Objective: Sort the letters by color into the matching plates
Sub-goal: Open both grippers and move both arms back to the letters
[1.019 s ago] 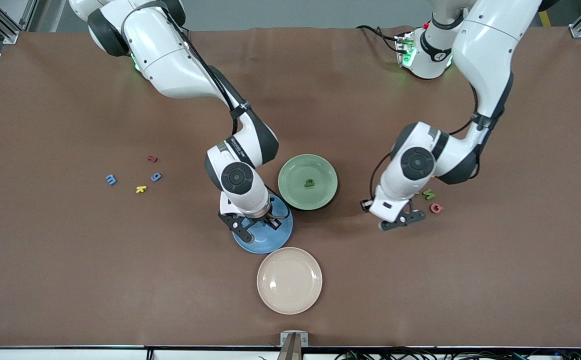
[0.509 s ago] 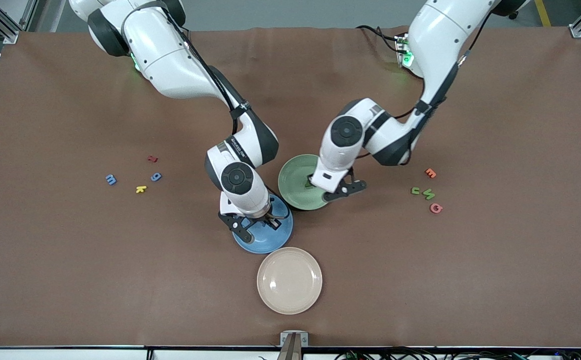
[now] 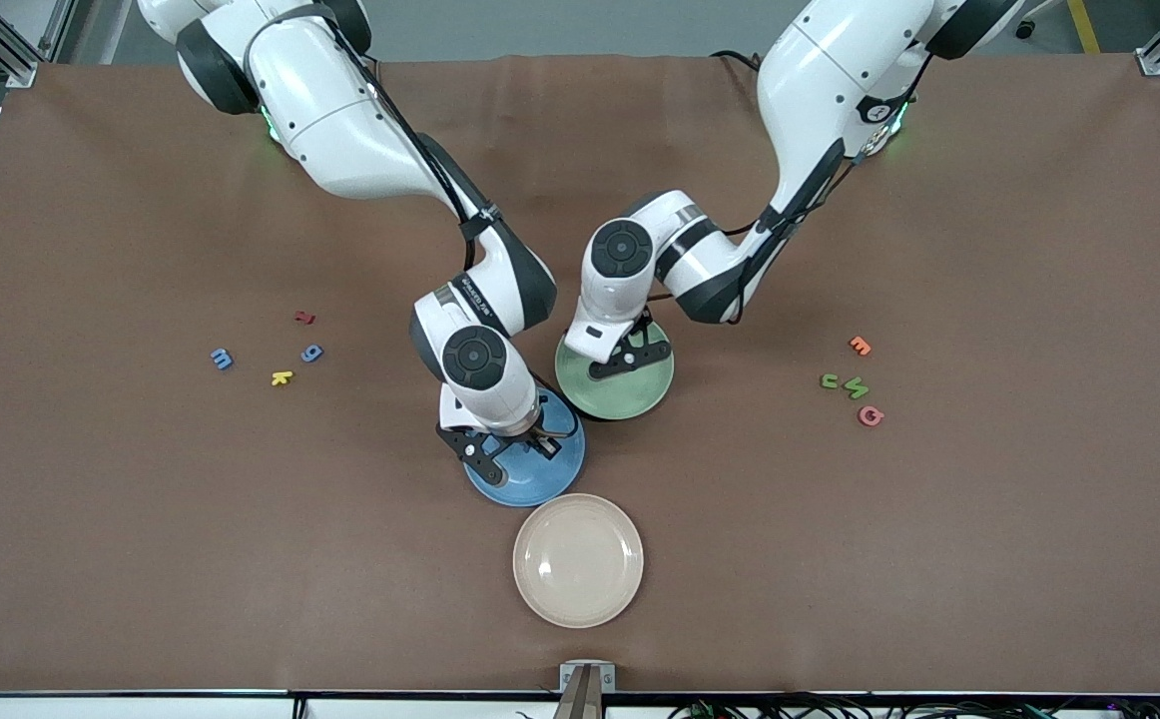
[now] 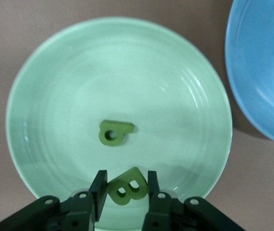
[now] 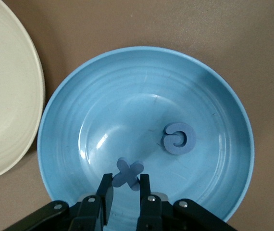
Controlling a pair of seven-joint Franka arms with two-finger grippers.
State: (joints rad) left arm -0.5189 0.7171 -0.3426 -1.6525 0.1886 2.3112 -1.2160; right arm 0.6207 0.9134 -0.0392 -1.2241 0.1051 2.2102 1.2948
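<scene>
Green letter B point(image 4: 126, 187), clamped in my left gripper point(image 4: 125, 192), has swung in over the green plate point(image 3: 640, 397), ready to drop. Beside that plate, my right gripper point(image 5: 126, 188) still pinches a blue X point(image 5: 128, 172) over the blue plate point(image 3: 540, 479).

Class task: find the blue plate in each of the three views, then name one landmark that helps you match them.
Front view: blue plate under the right gripper.
Left wrist view: its rim at the picture's edge.
Right wrist view: fills the middle.
Shared landmark: the green plate beside it links front and left wrist views.

Worktop point(image 3: 141, 549): brown. Plates: pale green plate point(image 4: 55, 96), blue plate point(image 5: 214, 106), cream plate point(image 3: 578, 560). Letters: green "B" point(image 4: 126, 186), blue "x" point(image 5: 127, 173), yellow "k" point(image 3: 282, 377), orange "E" point(image 3: 860, 346).
</scene>
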